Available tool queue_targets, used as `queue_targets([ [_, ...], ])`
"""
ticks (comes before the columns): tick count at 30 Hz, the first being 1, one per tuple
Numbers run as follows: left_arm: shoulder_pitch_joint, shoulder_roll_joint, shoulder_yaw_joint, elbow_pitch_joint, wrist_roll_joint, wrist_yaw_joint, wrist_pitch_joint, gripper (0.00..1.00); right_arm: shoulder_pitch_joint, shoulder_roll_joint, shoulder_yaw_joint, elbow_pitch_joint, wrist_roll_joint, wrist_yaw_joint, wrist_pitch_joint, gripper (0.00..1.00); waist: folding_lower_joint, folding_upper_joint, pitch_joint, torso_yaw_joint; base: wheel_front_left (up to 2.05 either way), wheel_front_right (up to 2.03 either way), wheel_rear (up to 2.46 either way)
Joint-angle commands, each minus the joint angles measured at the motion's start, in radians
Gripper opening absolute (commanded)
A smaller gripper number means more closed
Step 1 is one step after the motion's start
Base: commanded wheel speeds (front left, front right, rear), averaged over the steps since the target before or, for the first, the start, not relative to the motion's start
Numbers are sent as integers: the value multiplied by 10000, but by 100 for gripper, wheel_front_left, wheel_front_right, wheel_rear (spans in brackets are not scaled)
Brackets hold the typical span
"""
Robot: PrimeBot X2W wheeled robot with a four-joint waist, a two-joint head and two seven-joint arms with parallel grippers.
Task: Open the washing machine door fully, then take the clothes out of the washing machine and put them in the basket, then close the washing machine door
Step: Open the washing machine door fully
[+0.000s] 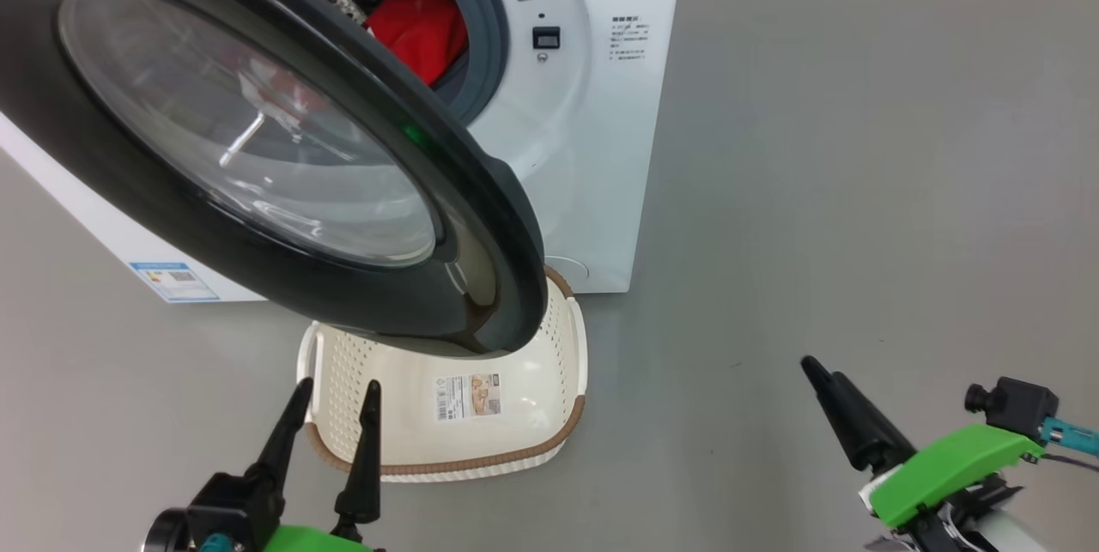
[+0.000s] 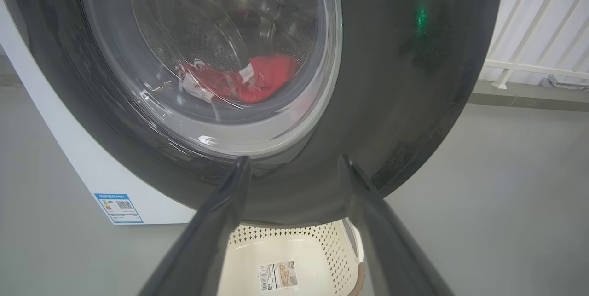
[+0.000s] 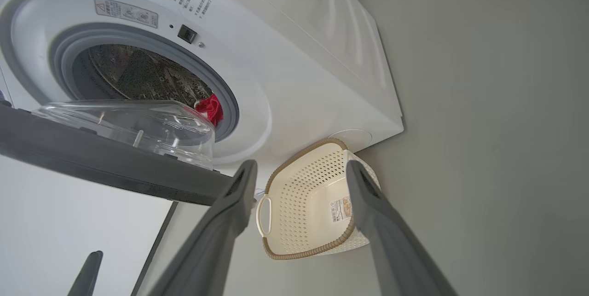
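The door (image 1: 481, 191) of the washer (image 1: 601, 148) is swung part way open. Its black rim hangs over the back end of the basket (image 1: 532, 440). The basket sits on the grey floor (image 1: 859, 191) just in front of the washer and has a paper label (image 1: 468, 396) on its bottom. The red clothes (image 1: 421, 28) lie inside the washer, low in the drum. The left gripper (image 1: 335, 393) is open and holds nothing. Its two fingers point up at the bottom of the door, by the basket's near rim, but I cannot tell if they touch the door. The right gripper (image 3: 301, 167) is open too and holds nothing. It is off to the right, over the floor, apart from the basket.
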Motion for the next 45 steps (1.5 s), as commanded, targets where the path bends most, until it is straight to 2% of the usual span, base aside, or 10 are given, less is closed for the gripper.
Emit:
queue_targets([
  [1,-46,110,393,-242,85,-35,-120,100,101,-345,144,-97,-394,77,-310,100,-1,-1,-1,-36,0,0,0],
  [8,-12,110,507,-229,71,-48,-120,100,-52,-541,654,816,-2331,77,-910,100,-1,-1,-6,-139,0,0,0],
  [11,-42,110,543,-218,88,-68,-120,100,-135,-380,193,975,-3380,77,-926,100,-1,-1,27,-145,0,0,0],
  [20,-91,110,610,-217,96,-72,-120,100,564,590,-2390,363,-7246,77,-931,100,-1,-1,60,-65,0,0,0],
  [27,-61,110,595,-316,58,-93,-120,100,1397,1766,-4659,-822,-9728,77,-932,100,-1,-1,19,25,0,0,0],
  [31,-47,110,541,-490,48,-86,-120,100,1874,2274,-5222,-1157,-10495,77,-932,100,-1,-1,11,105,0,0,0],
  [45,72,110,462,-476,13,-43,-120,100,1997,2421,-5019,-1070,-10764,77,-933,100,-1,-1,-34,131,0,0,0],
])
